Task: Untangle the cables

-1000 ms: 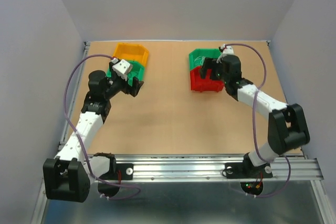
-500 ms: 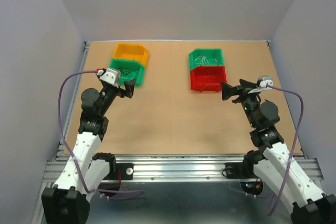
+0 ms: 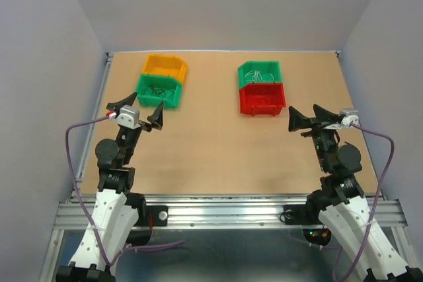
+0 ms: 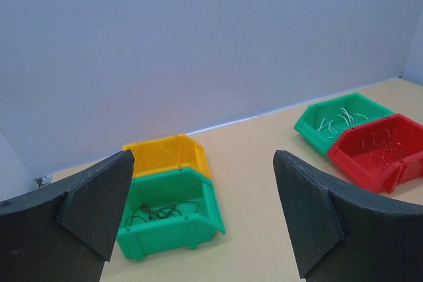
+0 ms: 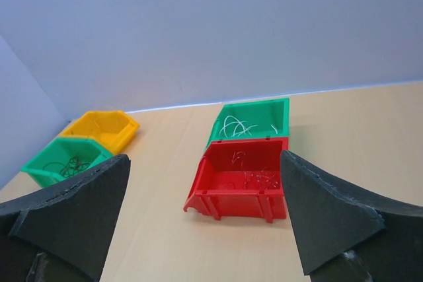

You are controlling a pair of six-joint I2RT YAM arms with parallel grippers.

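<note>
hovering raised above the table (image 3: 211, 146), left tool (image 3: 139, 109) and right tool (image 3: 309, 116) both gape apart, empty.

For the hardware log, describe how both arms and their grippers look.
The left arm and right arm have white link shells with black joints; each trails a purple cable. The left gripper and right gripper have black, wedge-shaped fingers with matte textured faces.

I work in a robot lab, inside a little test booth. Plain grey walls (image 3: 231, 4) stand on three sides of my wooden worktop (image 3: 218, 143), and I am bolted to a metal rail (image 3: 231, 211). Small bright plastic bins (image 3: 262, 107) sit at the back.
</note>
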